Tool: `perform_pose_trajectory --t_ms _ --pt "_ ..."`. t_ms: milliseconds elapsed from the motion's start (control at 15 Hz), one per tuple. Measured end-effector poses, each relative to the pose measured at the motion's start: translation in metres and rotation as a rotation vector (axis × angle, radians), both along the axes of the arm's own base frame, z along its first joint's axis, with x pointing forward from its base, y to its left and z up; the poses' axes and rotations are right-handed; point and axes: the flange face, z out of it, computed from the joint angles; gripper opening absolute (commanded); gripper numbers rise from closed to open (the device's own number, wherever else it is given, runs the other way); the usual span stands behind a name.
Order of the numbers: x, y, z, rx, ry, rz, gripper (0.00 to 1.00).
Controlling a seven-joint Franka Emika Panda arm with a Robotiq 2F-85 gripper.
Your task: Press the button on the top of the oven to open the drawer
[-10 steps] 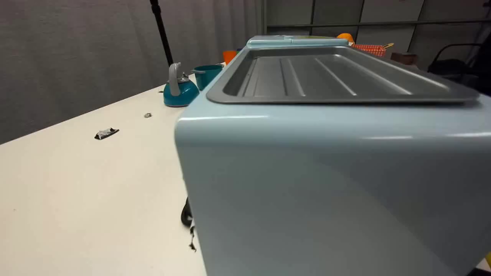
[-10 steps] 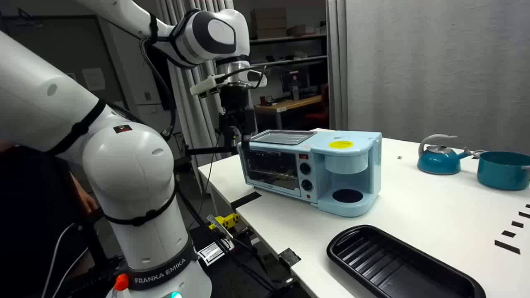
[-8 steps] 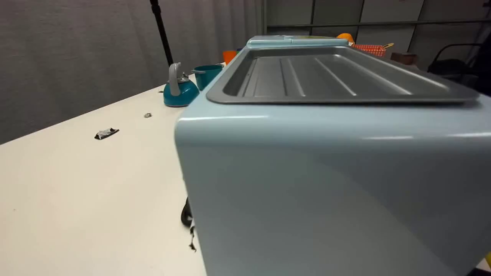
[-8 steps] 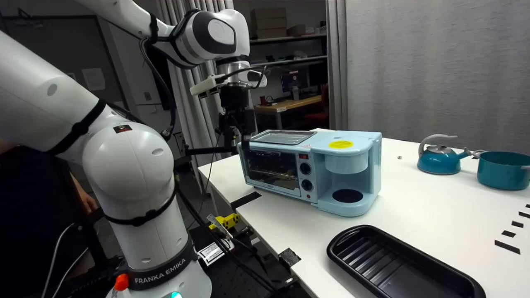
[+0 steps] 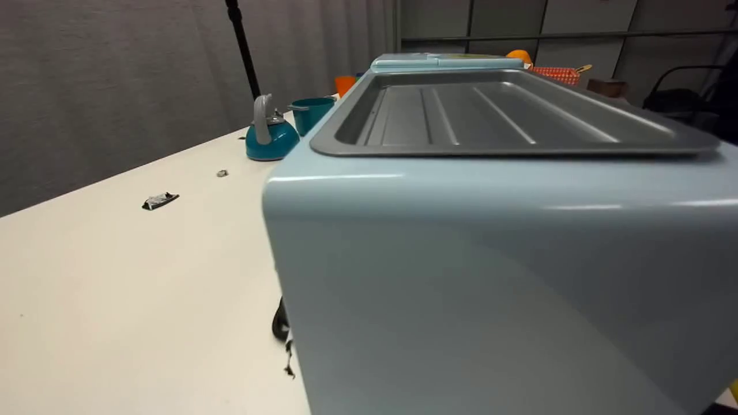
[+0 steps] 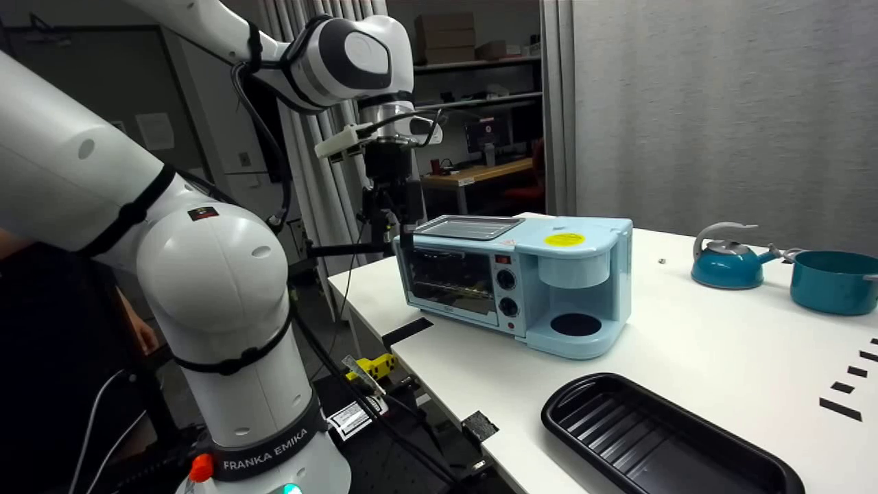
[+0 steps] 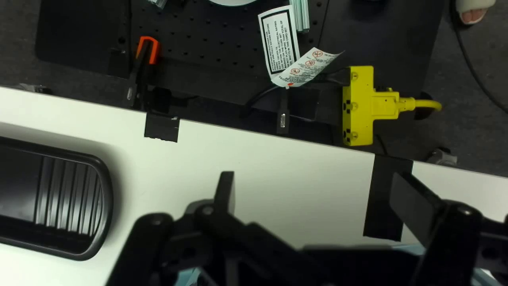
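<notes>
The pale blue oven (image 5: pixel 461 276) fills much of an exterior view, with its recessed grey ribbed top panel (image 5: pixel 490 115). In an exterior view the whole oven (image 6: pixel 573 237) stands on the white table, with a glass door, two black knobs (image 6: pixel 506 279), a red switch (image 6: pixel 503 259) and a yellow sticker (image 6: pixel 564 239) on top. I cannot make out a button on the top. My gripper (image 6: pixel 394 230) points down by the oven's front left corner; touching or apart cannot be told. In the wrist view the gripper (image 7: pixel 313 190) is open and empty; slivers of the oven (image 7: pixel 412 248) show below it.
A black ridged tray (image 6: pixel 693 446) lies near the table's front edge and shows in the wrist view (image 7: pixel 106 198). A teal kettle (image 6: pixel 727 267) and teal pot (image 6: pixel 833 281) stand on the far side. A yellow power strip (image 7: pixel 359 107) lies below the table edge.
</notes>
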Motion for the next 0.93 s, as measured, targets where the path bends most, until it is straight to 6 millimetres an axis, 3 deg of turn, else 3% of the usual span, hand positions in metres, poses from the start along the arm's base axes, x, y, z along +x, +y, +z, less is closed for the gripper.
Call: perform_pose_trajectory --t_ms 600,933 --pt "0.001 -0.003 0.0 0.004 0.002 -0.007 1.0" --pt "0.012 -0.023 0.003 0.008 -0.005 -0.049 1.0"
